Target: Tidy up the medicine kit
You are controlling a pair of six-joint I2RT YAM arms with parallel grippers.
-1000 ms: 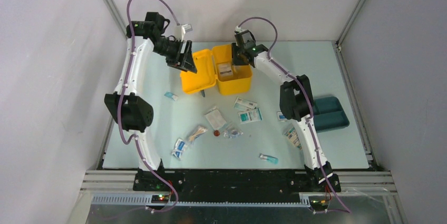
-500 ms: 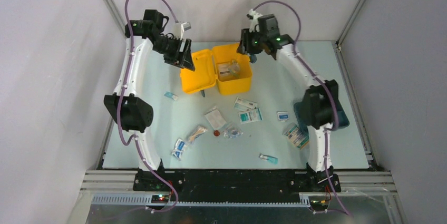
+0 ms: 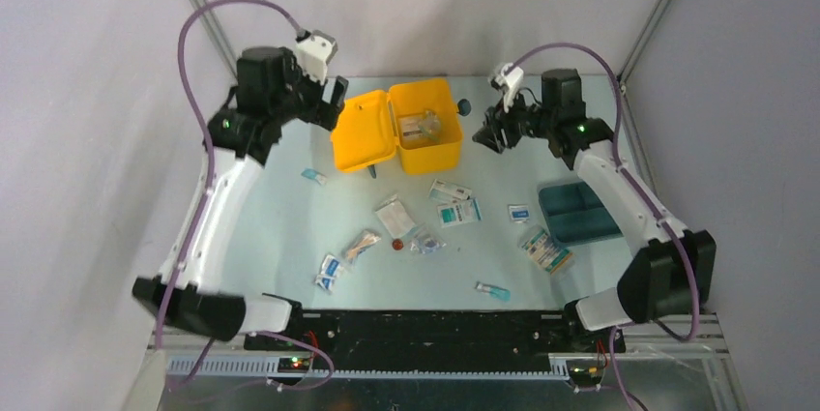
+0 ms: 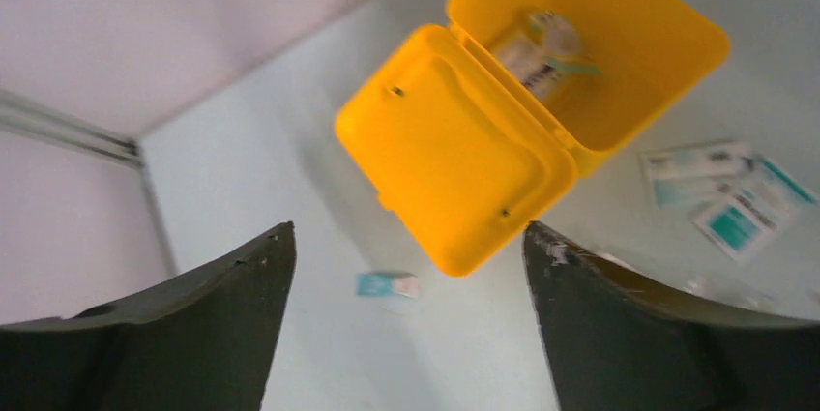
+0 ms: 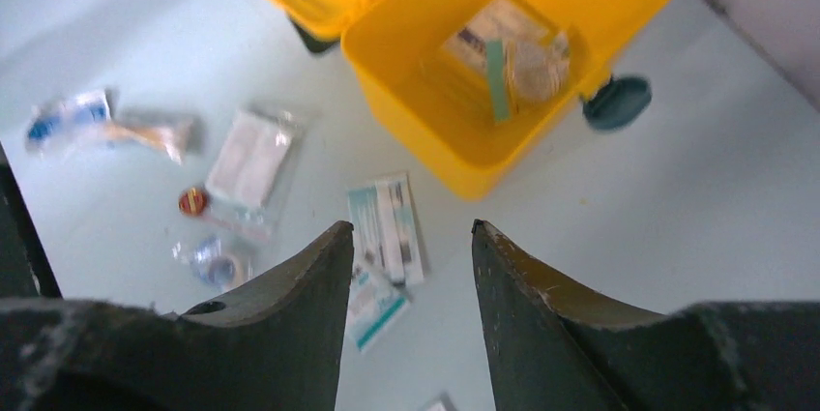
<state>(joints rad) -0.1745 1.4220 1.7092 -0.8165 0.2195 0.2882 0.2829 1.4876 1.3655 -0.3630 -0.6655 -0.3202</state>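
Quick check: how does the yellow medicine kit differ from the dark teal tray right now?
The medicine kit is bright yellow; the tray is dark teal. The kit is a deep box with its hinged lid open, the tray shallow, lidless, with two compartments. The kit holds packets; the tray looks empty. Both rest on the table.

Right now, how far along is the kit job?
Done: the kit is open with a few packets inside. In hand: nothing; left gripper and right gripper are open and empty. Left: many sachets lie loose on the table.
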